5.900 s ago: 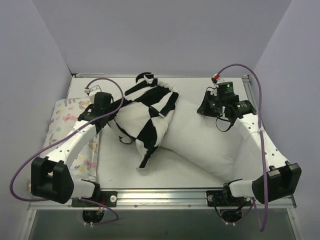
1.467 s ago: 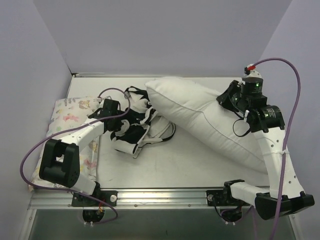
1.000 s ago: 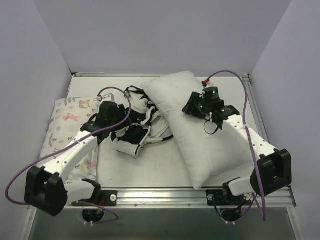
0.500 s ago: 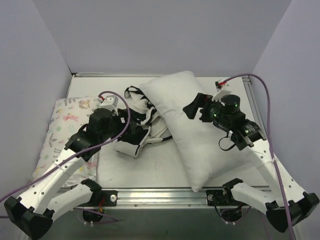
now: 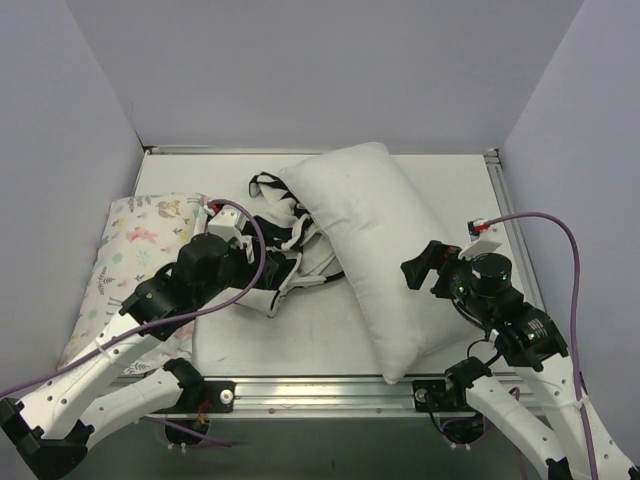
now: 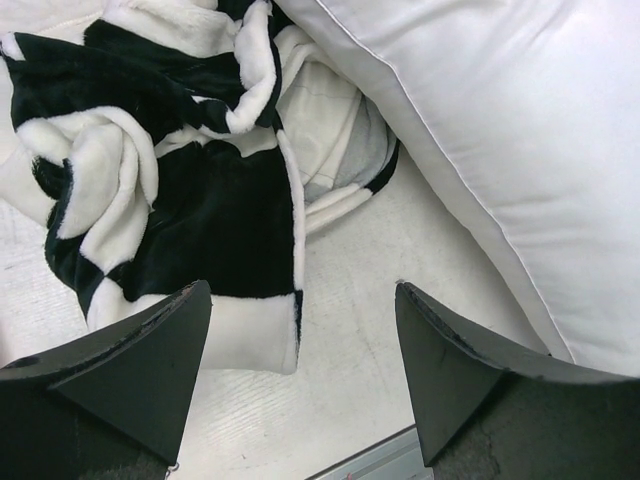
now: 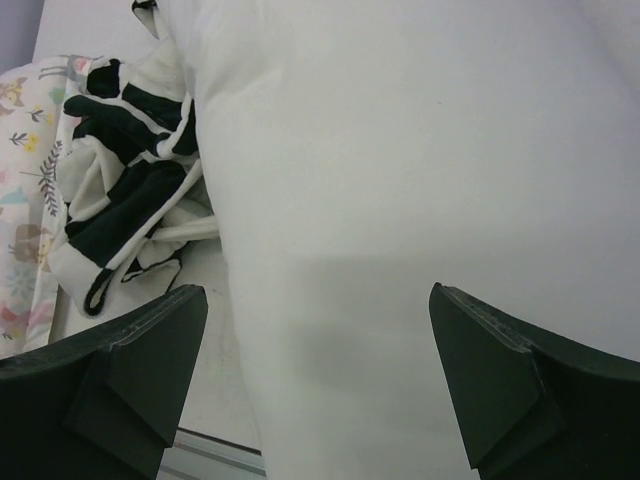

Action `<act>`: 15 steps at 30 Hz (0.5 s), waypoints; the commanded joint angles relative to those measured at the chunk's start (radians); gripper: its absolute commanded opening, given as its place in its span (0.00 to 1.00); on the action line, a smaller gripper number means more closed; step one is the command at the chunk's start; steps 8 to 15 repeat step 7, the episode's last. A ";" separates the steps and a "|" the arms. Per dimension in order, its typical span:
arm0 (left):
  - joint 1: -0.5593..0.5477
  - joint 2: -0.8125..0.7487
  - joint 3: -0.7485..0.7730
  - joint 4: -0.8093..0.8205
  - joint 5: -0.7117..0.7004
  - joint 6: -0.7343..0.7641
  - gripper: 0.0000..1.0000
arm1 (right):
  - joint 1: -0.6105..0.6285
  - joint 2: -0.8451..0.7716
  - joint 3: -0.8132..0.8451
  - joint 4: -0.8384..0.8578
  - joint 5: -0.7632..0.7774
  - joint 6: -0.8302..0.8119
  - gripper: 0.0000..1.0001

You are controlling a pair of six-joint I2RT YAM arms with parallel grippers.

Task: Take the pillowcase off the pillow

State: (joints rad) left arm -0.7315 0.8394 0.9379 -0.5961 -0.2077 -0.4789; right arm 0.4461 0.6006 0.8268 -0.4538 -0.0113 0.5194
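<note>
The plain white pillow [image 5: 365, 245] lies bare on the table, slanting from the back centre to the front edge. The black and white checkered pillowcase [image 5: 280, 250] is crumpled in a heap against the pillow's left side, off the pillow. My left gripper [image 5: 258, 272] hovers open above the heap's near edge, nothing between its fingers. In the left wrist view the pillowcase [image 6: 200, 180] fills the upper left, the pillow [image 6: 500, 150] the right, and the gripper [image 6: 302, 290] frames bare table. My right gripper [image 5: 418, 268] stands open over the pillow's right side; in its view the gripper [image 7: 318, 290] spans the pillow [image 7: 400, 150], with the pillowcase [image 7: 130, 170] at left.
A pastel floral-print pillow [image 5: 130, 250] lies along the table's left edge, partly under my left arm, and shows as the floral pillow [image 7: 20, 200] in the right wrist view. A metal rail [image 5: 330, 385] runs along the front edge. Walls close in the back and sides.
My right gripper opened, let go of the pillow and drew back to the near right. The pillow swung down and settled flat. My left arm pulled back toward the front.
</note>
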 commanded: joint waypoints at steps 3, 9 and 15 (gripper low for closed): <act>-0.025 -0.023 0.033 -0.021 -0.039 0.036 0.82 | -0.003 -0.007 -0.002 -0.022 0.048 -0.016 1.00; -0.032 -0.026 0.036 -0.022 -0.039 0.045 0.82 | -0.003 -0.001 0.005 -0.025 0.053 -0.025 1.00; -0.032 -0.026 0.036 -0.022 -0.039 0.045 0.82 | -0.003 -0.001 0.005 -0.025 0.053 -0.025 1.00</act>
